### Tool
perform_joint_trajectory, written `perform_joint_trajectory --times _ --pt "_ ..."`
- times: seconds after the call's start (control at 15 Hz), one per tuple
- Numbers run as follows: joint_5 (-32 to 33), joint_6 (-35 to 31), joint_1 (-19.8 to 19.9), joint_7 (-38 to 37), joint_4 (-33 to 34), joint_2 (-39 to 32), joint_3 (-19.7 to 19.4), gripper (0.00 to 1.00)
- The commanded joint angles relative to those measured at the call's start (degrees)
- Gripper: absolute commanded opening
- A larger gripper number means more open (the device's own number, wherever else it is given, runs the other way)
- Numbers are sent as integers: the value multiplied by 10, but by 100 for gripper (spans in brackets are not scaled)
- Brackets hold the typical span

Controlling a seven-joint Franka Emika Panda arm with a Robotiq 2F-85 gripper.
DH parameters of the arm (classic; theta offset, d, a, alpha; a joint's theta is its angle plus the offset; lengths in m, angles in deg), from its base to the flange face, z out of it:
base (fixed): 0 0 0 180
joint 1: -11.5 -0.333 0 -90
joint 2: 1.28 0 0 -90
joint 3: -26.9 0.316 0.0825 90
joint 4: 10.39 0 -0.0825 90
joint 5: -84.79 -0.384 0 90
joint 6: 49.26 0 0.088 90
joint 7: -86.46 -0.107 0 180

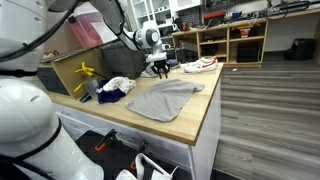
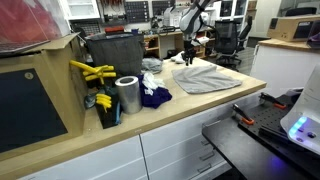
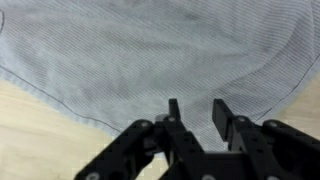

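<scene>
Workshop shelves (image 1: 230, 40) fill the back wall, and up front we've got a long wooden desk (image 1: 200, 115). The claw (image 1: 160, 70) hangs low over the far end of it. Right below sits one grey cloth (image 1: 165, 98), spread flat on the desk and running away from the claw toward the near edge.

Wrist view now: the claw (image 3: 195, 105) has its two fingers parted with a plain gap between them and nothing gripped. The grey cloth (image 3: 130, 60) fills the picture ahead of and under the fingers. Its curved hem sweeps past on bare wood just beside the fingertips. Whether the tips touch the fabric, I cannot tell.

Off to the claw's side, well apart from it, there's a small cluster. One white cloth (image 2: 152, 80) is bunched up, and one dark blue cloth (image 2: 155, 96) is crumpled against it. Further from the claw stands one silver cylinder (image 2: 127, 96), upright. Beyond that is one black bin (image 2: 112, 50), with yellow pieces (image 2: 92, 72) poking out beside it; I can't count them cleanly.

On the claw's other side, near the desk's far corner, lies one white-and-red item (image 1: 200, 65), too small to name. Behind the claw, off the desk, there's one office chair (image 2: 228, 40). The cluster sits beside the grey cloth (image 2: 205, 78), not on it.
</scene>
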Motion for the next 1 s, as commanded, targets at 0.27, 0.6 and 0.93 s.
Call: perform_joint_trajectory --times 0.27,0.6,0.93 --pt "-6 2 -15 -42 116 -90 -3 0" --pt "-4 6 -24 -50 175 -144 -5 0" --pt "-3 10 -25 -49 229 -192 -7 0"
